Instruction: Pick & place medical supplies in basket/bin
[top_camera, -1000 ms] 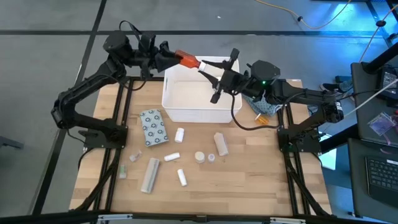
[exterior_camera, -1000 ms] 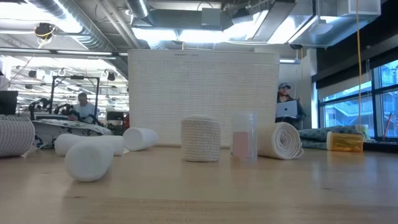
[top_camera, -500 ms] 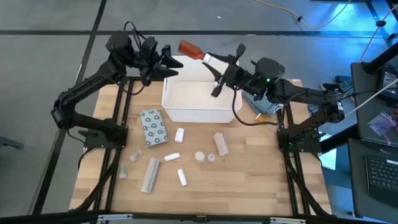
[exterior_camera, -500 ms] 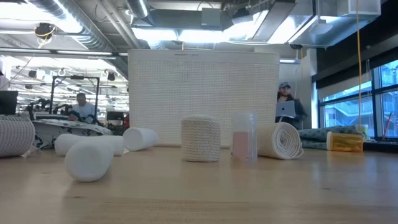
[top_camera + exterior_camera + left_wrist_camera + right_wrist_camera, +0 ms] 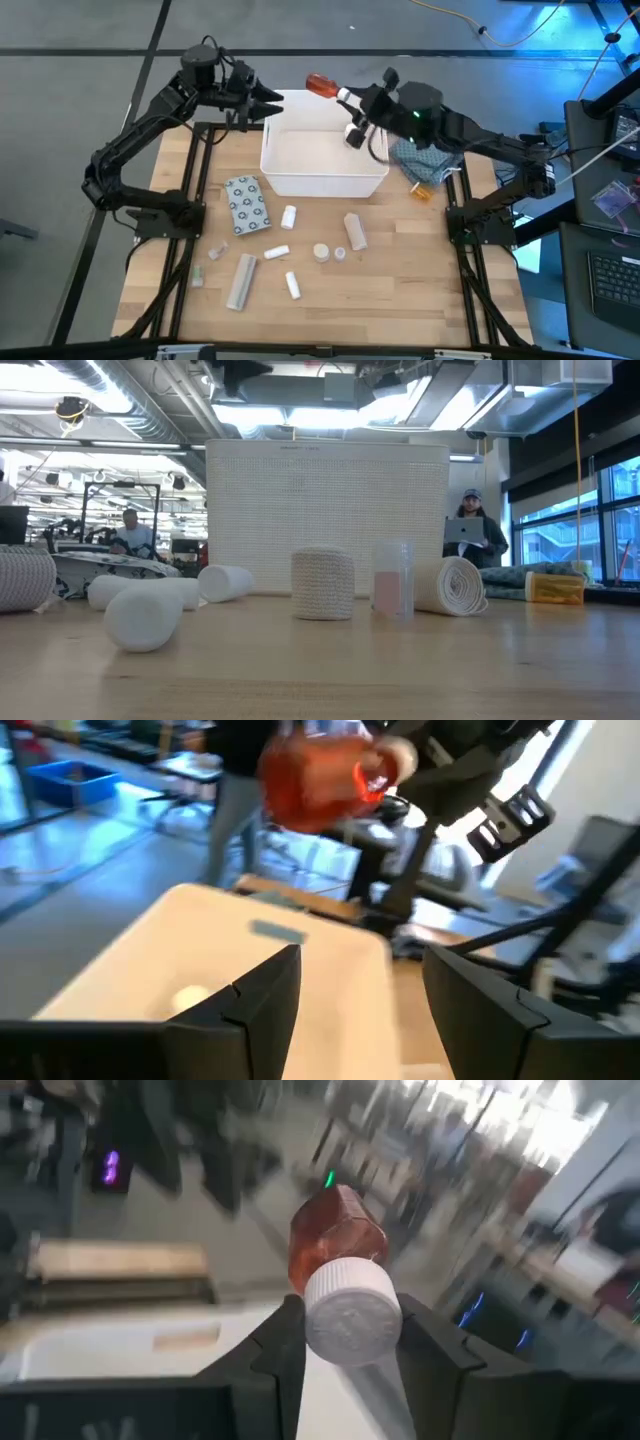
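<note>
Overhead, the right gripper point(image 5: 350, 97) sits at upper centre of the frame, over the far rim of the white tub point(image 5: 323, 181), its two fingers clamped on the white cap of a red bottle point(image 5: 322, 84). The bottle's body pokes out up and to the left, beyond the tub's far edge and clear of the table. Right wrist view confirms it: white cap pinched between both dark fingers point(image 5: 290, 1345), red bottle point(image 5: 336, 1240) pointing away from the camera.

Left gripper point(image 5: 268, 103) hangs at the tub's upper-left corner, jaws spread, nothing between them. In the left wrist view its fingers point(image 5: 262, 995) stand apart over the tub's pale interior, with the red bottle point(image 5: 318, 772) blurred beyond them, held by the other arm.

Tub interior holds a white item, seen from above.

On the wooden table point(image 5: 420, 290), in the lower half of the frame:
- grey dotted packet point(image 5: 246, 205), just below the tub's lower-left corner
- small white roll point(image 5: 289, 216) to its right
- beige roll point(image 5: 355, 231) right of centre
- white roll point(image 5: 276, 253) and another small one point(image 5: 293, 285) below it
- long pale tube point(image 5: 241, 280), lower left
- two small round pieces point(image 5: 321, 252) near centre

Blue-grey patterned cloth point(image 5: 425, 160) lies right of the tub, under the right arm.

Low view: rolls and a clear vial point(image 5: 392, 578) in front of the tub wall point(image 5: 327, 510); a person with a laptop point(image 5: 474, 530) in the room behind.
</note>
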